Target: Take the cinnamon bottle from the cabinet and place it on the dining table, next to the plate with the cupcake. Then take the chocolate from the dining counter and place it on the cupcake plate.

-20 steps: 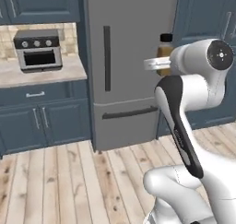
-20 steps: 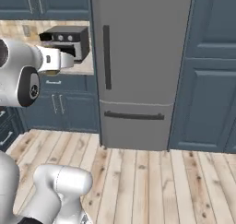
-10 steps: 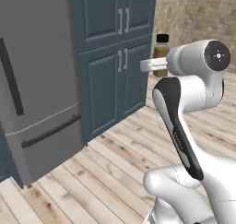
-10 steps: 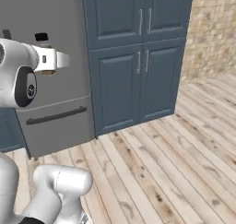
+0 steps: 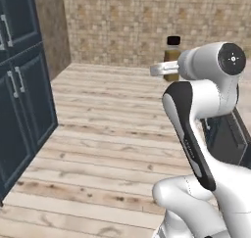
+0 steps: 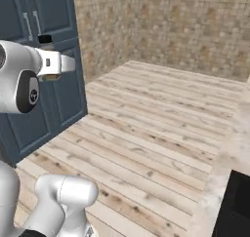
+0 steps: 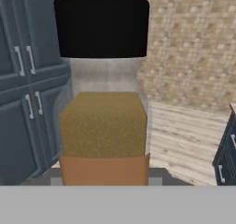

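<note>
Bottle (image 7: 103, 103): cinnamon, clear body, tan contents to about two-thirds height, black screw cap. Upright. Carried in the air at the front of the hand, high above the wood floor (image 5: 112, 129); rests on no surface. Seen in the left base view (image 5: 172, 59) with cap and upper body rising above the wrist, and in the right base view (image 6: 47, 48) as a cap just over the hand.

Gripper (image 5: 164, 69): part-open, jaws closed against the bottle's lower body; fingertips themselves hidden behind the bottle in the hand view.

Arm (image 5: 196, 114): white, dark joints, elbow bent, hand held level at shoulder height.

Surroundings: tan stone-tile wall (image 6: 171, 26) ahead; tall blue cabinets (image 6: 44, 75) with silver handles to the left side; black cooktop on a light countertop at the lower right corner of the right base view.
</note>
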You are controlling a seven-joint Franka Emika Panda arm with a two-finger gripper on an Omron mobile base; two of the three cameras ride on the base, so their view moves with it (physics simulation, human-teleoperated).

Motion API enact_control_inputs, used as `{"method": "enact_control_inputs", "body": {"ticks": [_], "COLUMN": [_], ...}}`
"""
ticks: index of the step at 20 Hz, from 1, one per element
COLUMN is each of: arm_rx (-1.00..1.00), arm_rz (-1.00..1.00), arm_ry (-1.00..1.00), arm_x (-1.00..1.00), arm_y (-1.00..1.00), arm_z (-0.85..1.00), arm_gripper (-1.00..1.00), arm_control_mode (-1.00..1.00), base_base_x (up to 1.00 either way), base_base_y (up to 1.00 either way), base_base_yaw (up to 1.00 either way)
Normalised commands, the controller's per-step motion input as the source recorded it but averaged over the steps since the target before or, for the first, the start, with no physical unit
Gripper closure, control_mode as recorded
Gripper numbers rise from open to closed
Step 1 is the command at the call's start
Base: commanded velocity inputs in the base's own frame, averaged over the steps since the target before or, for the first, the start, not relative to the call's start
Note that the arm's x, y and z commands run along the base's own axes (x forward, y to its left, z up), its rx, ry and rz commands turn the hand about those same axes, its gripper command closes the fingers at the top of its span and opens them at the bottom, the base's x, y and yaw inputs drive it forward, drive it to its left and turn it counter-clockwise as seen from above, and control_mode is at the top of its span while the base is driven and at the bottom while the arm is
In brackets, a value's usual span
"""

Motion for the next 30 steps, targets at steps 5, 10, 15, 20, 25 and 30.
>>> {"method": "enact_control_inputs", "body": {"ticks": [5, 10, 15, 20, 25, 30], "arm_rx": [0.0, 0.0, 0.0, 0.0, 0.0, 0.0], "arm_rz": [0.0, 0.0, 0.0, 0.0, 0.0, 0.0], "arm_ry": [0.0, 0.0, 0.0, 0.0, 0.0, 0.0], "arm_x": [0.0, 0.0, 0.0, 0.0, 0.0, 0.0], "arm_y": [0.0, 0.0, 0.0, 0.0, 0.0, 0.0], "arm_z": [0.0, 0.0, 0.0, 0.0, 0.0, 0.0], "arm_gripper": [1.0, 1.0, 1.0, 1.0, 1.0, 1.0], "arm_control_mode": [1.0, 1.0, 1.0, 1.0, 1.0, 1.0], "base_base_x": [0.07, 0.55, 0.81, 0.87, 0.91, 0.91], "base_base_y": [-0.08, 0.0, -0.04, -0.1, -0.17, -0.23], "base_base_yaw": [-0.76, -0.36, -0.02, 0.0, 0.0, 0.0]}}
